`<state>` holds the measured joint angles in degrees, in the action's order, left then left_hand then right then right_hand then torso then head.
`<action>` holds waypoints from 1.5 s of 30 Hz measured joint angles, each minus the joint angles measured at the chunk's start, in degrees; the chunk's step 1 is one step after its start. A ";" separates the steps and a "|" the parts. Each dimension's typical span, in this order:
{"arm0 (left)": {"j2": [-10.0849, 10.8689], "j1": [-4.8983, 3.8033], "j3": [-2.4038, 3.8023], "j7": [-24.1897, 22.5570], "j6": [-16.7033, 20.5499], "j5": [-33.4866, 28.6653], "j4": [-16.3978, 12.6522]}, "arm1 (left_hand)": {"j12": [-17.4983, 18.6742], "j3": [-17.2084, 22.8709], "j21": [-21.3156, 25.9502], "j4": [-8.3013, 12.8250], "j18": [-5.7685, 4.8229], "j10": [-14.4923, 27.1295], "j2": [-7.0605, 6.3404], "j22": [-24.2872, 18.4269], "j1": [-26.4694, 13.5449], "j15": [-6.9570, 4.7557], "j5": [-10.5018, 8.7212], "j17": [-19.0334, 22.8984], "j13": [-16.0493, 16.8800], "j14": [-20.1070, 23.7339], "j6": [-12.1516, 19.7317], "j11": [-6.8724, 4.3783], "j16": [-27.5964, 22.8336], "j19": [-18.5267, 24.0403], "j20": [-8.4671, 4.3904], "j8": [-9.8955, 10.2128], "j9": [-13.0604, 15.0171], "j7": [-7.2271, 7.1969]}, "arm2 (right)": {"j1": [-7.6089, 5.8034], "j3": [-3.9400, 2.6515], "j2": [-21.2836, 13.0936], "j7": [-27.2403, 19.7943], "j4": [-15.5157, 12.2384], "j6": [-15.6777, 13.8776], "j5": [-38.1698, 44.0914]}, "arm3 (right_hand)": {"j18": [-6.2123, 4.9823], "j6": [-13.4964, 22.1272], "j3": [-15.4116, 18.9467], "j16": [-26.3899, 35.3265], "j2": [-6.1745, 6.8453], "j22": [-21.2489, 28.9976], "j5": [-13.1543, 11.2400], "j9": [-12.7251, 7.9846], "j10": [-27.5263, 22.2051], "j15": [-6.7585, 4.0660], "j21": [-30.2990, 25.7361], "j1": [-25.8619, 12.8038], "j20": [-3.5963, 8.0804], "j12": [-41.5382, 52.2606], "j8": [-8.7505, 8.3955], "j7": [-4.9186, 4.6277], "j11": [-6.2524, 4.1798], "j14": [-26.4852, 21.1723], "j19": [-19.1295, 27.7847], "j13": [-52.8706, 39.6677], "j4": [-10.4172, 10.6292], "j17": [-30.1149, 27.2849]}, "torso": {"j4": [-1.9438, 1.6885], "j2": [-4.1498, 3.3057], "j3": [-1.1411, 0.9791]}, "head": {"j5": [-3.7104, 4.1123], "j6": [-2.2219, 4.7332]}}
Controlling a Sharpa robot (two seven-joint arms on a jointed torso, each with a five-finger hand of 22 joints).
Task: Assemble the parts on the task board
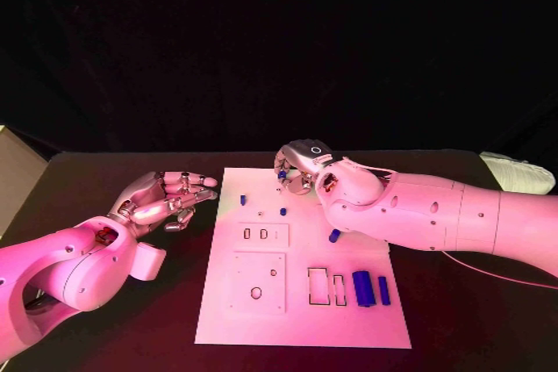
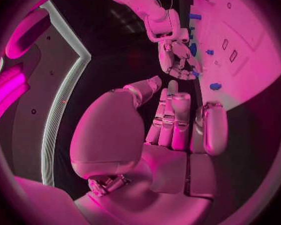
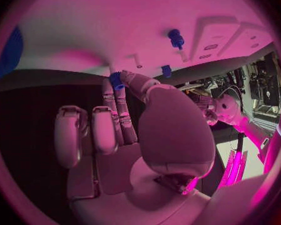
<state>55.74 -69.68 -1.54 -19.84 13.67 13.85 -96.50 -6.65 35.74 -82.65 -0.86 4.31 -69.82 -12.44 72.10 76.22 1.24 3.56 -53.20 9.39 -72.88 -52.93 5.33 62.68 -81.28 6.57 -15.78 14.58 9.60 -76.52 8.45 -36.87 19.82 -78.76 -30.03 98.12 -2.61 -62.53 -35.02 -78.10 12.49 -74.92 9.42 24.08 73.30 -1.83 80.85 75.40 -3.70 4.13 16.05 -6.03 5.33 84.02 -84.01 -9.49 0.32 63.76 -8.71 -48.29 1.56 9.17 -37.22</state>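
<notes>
The white task board (image 1: 302,307) lies in the middle of the table. My right hand (image 1: 305,166) hovers over its far edge and pinches a small blue part (image 3: 117,80) between thumb and a fingertip; the same part shows under the hand (image 1: 284,190). A blue peg (image 1: 243,200) and a second small part (image 1: 283,212) stand on the board close by. Another blue part (image 1: 334,236) lies by my right forearm. A blue cylinder (image 1: 363,288) and a blue bar (image 1: 384,290) lie at the near right. My left hand (image 1: 168,198) hangs beside the board's left edge, fingers apart, holding nothing.
The board carries a raised block with slots (image 1: 263,234), a square plate with holes (image 1: 258,282) and two rectangular cut-outs (image 1: 318,285). A pale bundle (image 1: 518,172) lies at the table's far right. A beige box (image 1: 14,178) stands at the left edge.
</notes>
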 measured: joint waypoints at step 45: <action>-0.10 0.00 0.00 0.06 -0.15 -0.01 0.32 | 0.00 0.00 0.00 0.00 0.00 0.00 0.00 -0.02 0.00 0.00 0.00 0.02 -0.02 0.00 0.00 0.00 0.00 0.00 0.00 0.00 0.01 0.00 | 0.38 0.12 0.46 1.15 0.84 0.84 1.54 | 0.00 0.27 0.03 0.00 0.00 -0.02 0.01 0.05 0.00 -0.12 0.00 0.02 0.00 -0.08 -0.28 -0.05 0.00 -0.12 0.00 -0.09 0.00 0.01 | -0.04 -0.02 0.11 | 0.24 -0.17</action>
<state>55.65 -69.68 -1.54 -19.78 13.53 13.85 -96.18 -6.65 35.74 -82.65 -0.87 4.31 -69.83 -12.44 72.08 76.22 1.25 3.56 -53.18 9.37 -72.88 -52.93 5.33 62.68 -81.28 6.56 -15.78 14.59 9.60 -76.14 8.56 -36.41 20.97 -77.92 -29.18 99.66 -2.61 -62.26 -34.99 -78.10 12.50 -74.94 9.43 24.14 73.30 -1.95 80.85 75.42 -3.70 4.05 15.78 -6.08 5.33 83.90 -84.01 -9.58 0.32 63.77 -8.75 -48.31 1.67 9.41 -37.39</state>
